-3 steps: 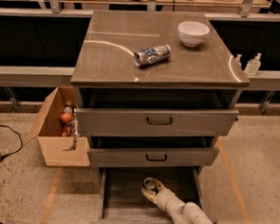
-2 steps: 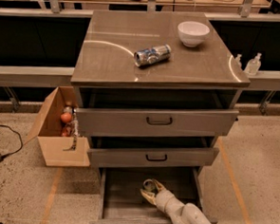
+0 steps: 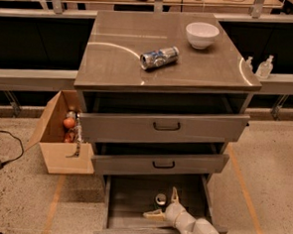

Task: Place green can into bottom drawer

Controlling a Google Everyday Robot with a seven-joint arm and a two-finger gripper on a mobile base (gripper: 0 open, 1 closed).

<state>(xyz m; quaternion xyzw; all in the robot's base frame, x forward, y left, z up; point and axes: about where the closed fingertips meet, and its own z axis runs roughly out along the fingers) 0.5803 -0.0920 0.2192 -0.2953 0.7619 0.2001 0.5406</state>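
Observation:
The bottom drawer (image 3: 131, 202) is pulled out below the two upper drawers. The green can (image 3: 160, 199) stands upright on the drawer floor, seen mostly as its round silver top. My gripper (image 3: 163, 206) reaches into the drawer from the lower right. Its jaws are spread wide, one finger (image 3: 174, 194) pointing up just right of the can and the other (image 3: 152, 215) pointing left just in front of it. The can sits in the gap between them, and neither finger looks pressed against it.
A silver-and-blue can (image 3: 159, 57) lies on its side on the cabinet top (image 3: 115, 62), with a white bowl (image 3: 202, 34) behind it. An open cardboard box (image 3: 60, 143) holding items stands on the floor left of the cabinet. The two upper drawers (image 3: 166, 126) are slightly open.
The gripper's fingers have spread apart from around the can's top. The can now stands free in the bottom drawer, and the arm has shifted slightly.

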